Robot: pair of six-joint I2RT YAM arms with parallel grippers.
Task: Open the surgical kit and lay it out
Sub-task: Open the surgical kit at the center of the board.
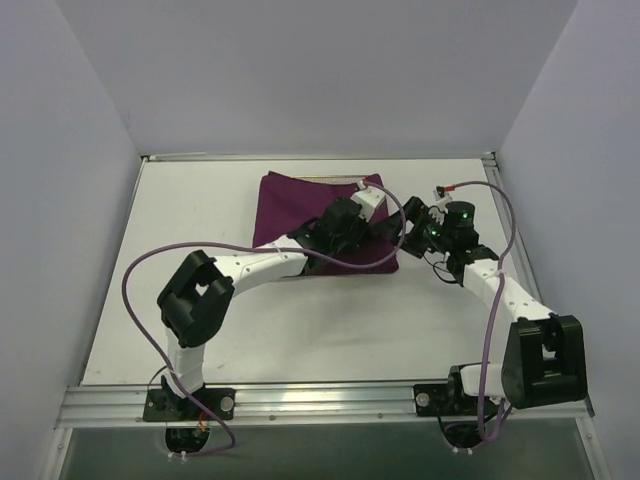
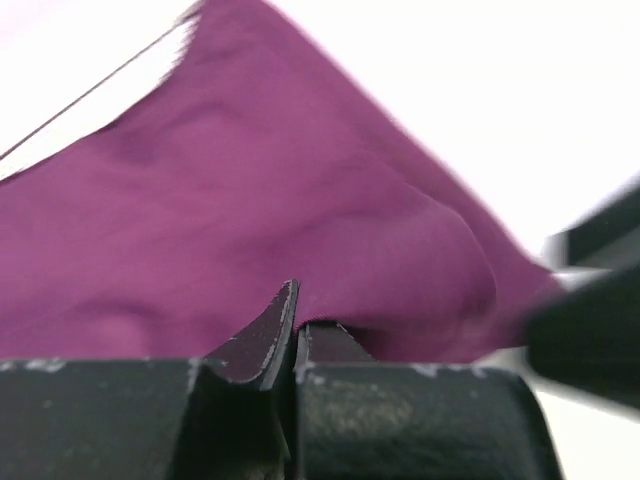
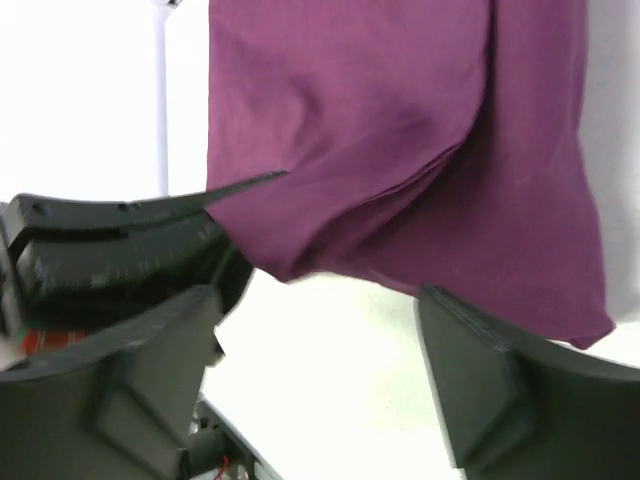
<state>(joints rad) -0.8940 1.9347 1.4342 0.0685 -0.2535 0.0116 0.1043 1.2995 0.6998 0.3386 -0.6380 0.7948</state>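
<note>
Maroon cloth wrap [image 1: 300, 205] lies folded shut on the white table [image 1: 200, 330]. No tray or instruments show, so they are presumably inside. At the wrap's near right corner the left gripper [image 2: 296, 322] has its jaws pressed together on a raised fold, likely to peel that flap back. Just right of the wrap, the right gripper [image 3: 315, 300] hangs with jaws apart, holding nothing.

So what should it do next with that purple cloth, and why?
Probably the left gripper should lift its pinch of the purple cloth wrap and draw that fold away from the bundle. Its jaws are closed on a flap of fabric and the wrap lies folded on the table. The right gripper stands open beside the cloth and grips nothing, so it would not hold the fold back.
</note>
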